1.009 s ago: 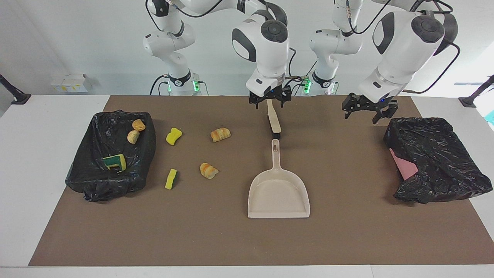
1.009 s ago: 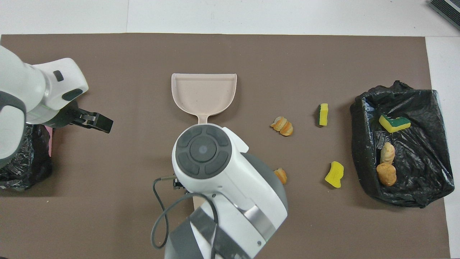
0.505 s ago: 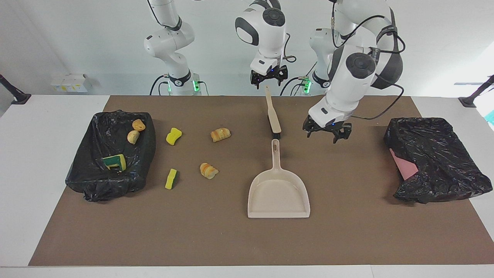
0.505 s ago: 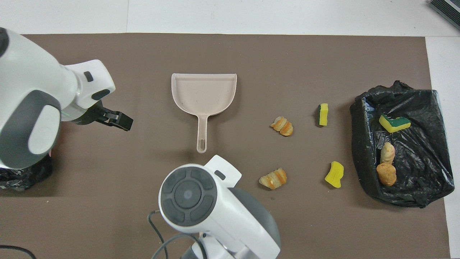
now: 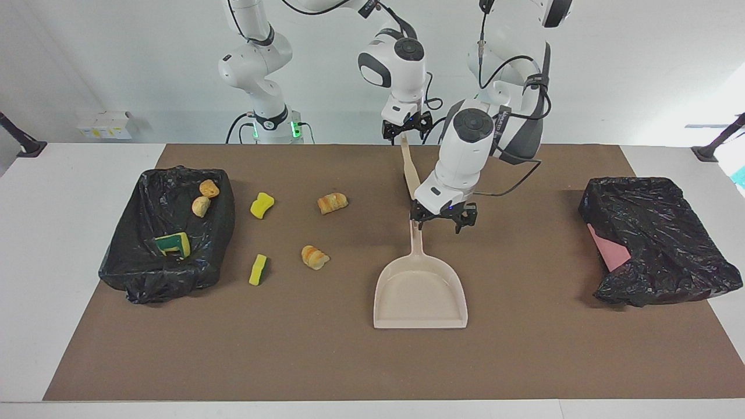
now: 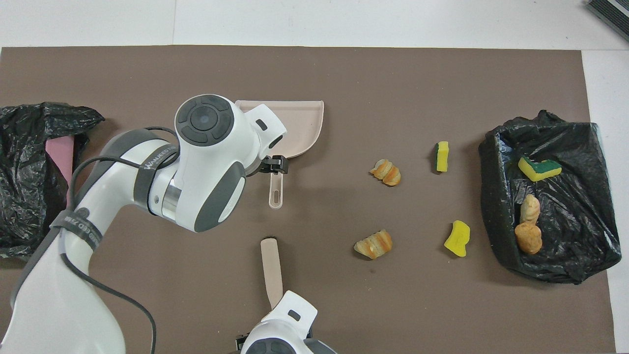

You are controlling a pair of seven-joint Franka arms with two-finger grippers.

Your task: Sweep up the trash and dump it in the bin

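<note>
- Facing view: the left gripper point(image 5: 444, 219) hangs over the handle of the beige dustpan point(image 5: 420, 289), fingers spread apart and holding nothing; its body covers the top of that handle and the bristle end of the brush point(image 5: 410, 170).
- The right gripper point(image 5: 406, 129) is raised over the brush's handle tip at the robots' edge of the brown mat point(image 5: 349, 361); its fingers stand apart, with nothing between them.
- Four trash pieces lie loose on the mat toward the right arm's end: a yellow sponge bit point(image 5: 262, 205) and a bread chunk point(image 5: 332, 202) nearer the robots, a green-backed sponge bit point(image 5: 258, 269) and a second bread chunk point(image 5: 314, 256) farther out.
- Three more sit in the black-lined bin point(image 5: 139, 273): two tan chunks point(image 5: 205, 198) and a green-topped sponge point(image 5: 173, 244).
- A second black bag point(image 5: 657, 244) at the left arm's end shows a pink patch; what it covers cannot be made out.
- Overhead view: the left arm's wrist hides one corner of the dustpan point(image 6: 300, 123) and most of the left gripper point(image 6: 275, 164); only one dark fingertip shows beside the handle.
- The right gripper itself is mostly hidden under its wrist, over the brush point(image 6: 271, 268); only dark bits of it show at the sides.
- The bin point(image 6: 496, 162) and the second black bag point(image 6: 29, 162) both show, the bag cut off at the picture's edge.
</note>
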